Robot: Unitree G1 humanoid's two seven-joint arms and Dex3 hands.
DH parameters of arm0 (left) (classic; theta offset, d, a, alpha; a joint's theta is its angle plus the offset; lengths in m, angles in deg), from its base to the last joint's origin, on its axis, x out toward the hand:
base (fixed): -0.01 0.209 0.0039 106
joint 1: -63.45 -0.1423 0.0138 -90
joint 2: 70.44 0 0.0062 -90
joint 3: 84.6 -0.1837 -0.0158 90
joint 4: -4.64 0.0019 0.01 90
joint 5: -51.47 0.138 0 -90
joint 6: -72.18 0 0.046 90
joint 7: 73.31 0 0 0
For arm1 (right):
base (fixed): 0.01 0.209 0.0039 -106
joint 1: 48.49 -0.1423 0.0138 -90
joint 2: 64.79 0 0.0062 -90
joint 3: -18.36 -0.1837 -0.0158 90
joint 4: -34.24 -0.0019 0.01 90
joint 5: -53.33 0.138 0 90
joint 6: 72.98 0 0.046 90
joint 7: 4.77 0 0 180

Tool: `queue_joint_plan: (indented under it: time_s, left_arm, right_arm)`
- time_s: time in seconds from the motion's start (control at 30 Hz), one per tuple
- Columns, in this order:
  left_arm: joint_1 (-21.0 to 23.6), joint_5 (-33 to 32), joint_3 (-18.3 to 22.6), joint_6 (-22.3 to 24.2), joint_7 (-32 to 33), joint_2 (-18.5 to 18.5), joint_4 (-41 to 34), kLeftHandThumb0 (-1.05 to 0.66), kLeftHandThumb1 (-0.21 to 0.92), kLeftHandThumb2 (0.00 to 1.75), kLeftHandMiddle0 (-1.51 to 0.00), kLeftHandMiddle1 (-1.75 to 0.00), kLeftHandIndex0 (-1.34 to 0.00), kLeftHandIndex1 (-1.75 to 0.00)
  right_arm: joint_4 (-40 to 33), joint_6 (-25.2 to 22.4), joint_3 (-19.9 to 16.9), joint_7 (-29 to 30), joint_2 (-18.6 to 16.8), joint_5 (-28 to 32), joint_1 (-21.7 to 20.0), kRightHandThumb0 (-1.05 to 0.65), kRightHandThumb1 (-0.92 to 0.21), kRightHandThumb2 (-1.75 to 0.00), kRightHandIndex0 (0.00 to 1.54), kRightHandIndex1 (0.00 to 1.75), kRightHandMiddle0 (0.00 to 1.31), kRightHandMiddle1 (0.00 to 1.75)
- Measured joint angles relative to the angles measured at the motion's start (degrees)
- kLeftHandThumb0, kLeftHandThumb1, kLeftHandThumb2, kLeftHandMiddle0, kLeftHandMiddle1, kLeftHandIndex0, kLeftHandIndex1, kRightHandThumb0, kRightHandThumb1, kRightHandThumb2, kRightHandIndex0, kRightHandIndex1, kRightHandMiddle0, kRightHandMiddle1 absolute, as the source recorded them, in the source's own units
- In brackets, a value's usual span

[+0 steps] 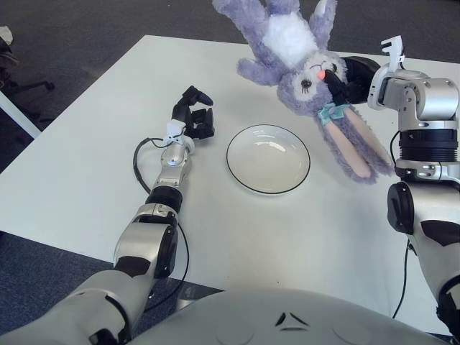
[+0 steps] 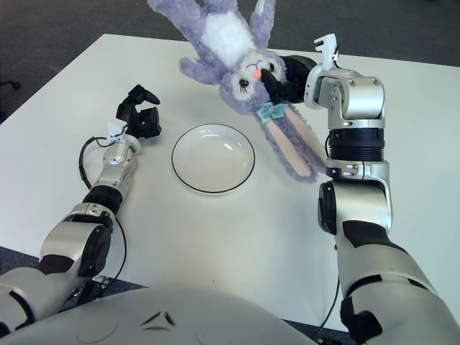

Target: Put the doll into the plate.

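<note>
- The purple-and-white plush rabbit doll [image 1: 298,54] hangs upside down in the air, up and to the right of the round white plate with a dark rim [image 1: 268,159]; its legs point up and away, and its long pink-lined ears droop toward the white table [image 1: 86,165].
- The right hand [image 1: 350,76] clasps the doll at its head.
- The left hand [image 1: 195,115], fingers curled and holding nothing, shows left of the plate.
- No readable writing.

Bright, even light falls from overhead on the white counter [image 1: 86,172], which reads nearly blown out, while the carpet beyond it stays dark. Shadows are soft and faint: a pale one beside the left hand [image 1: 195,115], another under the rim of the plate [image 1: 268,159]. Small highlights glint on the plate's glaze. Focus is sharp; the plush rabbit doll [image 1: 302,61] shows no motion blur.
</note>
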Motion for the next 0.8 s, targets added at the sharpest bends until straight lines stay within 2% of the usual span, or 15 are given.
queue_joint_plan:
  time_s: [0.17,0.53,0.8]
  left_arm:
    - [0.1,0.0,0.0,0.0,0.0,0.0,0.2,-0.45,0.41,1.20,-1.26,-1.75,-0.54,-1.75]
    - [0.2,0.0,0.0,0.0,0.0,0.1,0.4,-0.45,0.41,1.20,-1.26,-1.75,-0.54,-1.75]
    - [0.2,0.0,0.0,0.0,0.0,0.1,0.5,-0.45,0.42,1.19,-1.26,-1.75,-0.53,-1.75]
  right_arm:
    - [-1.1,0.1,0.0,-2.5,1.0,2.1,1.3,0.00,-0.05,-1.50,0.94,1.37,0.62,1.75]
    - [-3.5,1.7,2.0,-6.4,4.0,2.7,4.0,0.00,-0.02,-1.55,0.97,1.40,0.63,1.75]
    - [-7.2,2.4,4.9,-8.7,7.1,2.7,5.8,0.00,-0.01,-1.57,0.95,1.46,0.61,1.75]
